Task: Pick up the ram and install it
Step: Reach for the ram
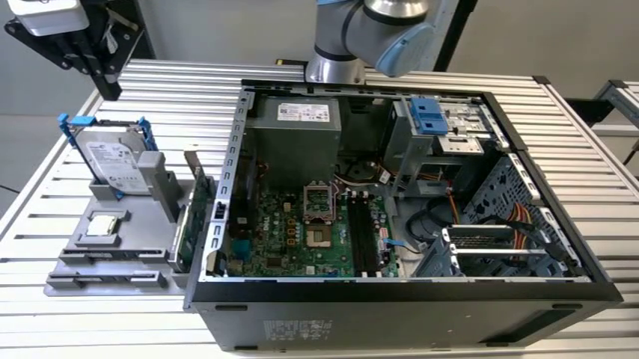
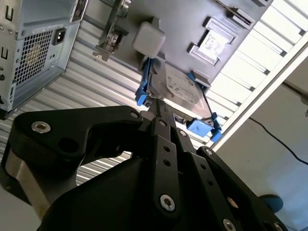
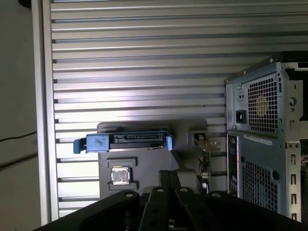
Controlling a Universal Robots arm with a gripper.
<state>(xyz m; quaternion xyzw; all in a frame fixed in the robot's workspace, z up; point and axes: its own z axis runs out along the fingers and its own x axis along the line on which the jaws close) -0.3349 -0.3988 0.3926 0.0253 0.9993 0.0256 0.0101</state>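
The ram is hidden in these views. In both wrist views my gripper [image 2: 153, 107] [image 3: 169, 174] looks shut, its black fingers pressed together with nothing between them. It hangs well above the slatted table, over the grey fixture [image 3: 149, 129] that stands beside the computer case [image 1: 399, 290]. The arm's base [image 1: 384, 30] shows at the top of the exterior view, behind the case. Inside the open case, the black memory slots [image 1: 361, 239] lie on the green motherboard [image 1: 289, 232].
The fixture [image 1: 100, 254] holds a hard drive in a blue bracket [image 1: 112, 161] [image 3: 127, 141] [image 2: 178, 89], a small square chip [image 1: 103, 226] [image 3: 119, 175] and an upright dark green card [image 1: 200, 198]. The case's power supply grille [image 3: 262, 103] is beside the fixture.
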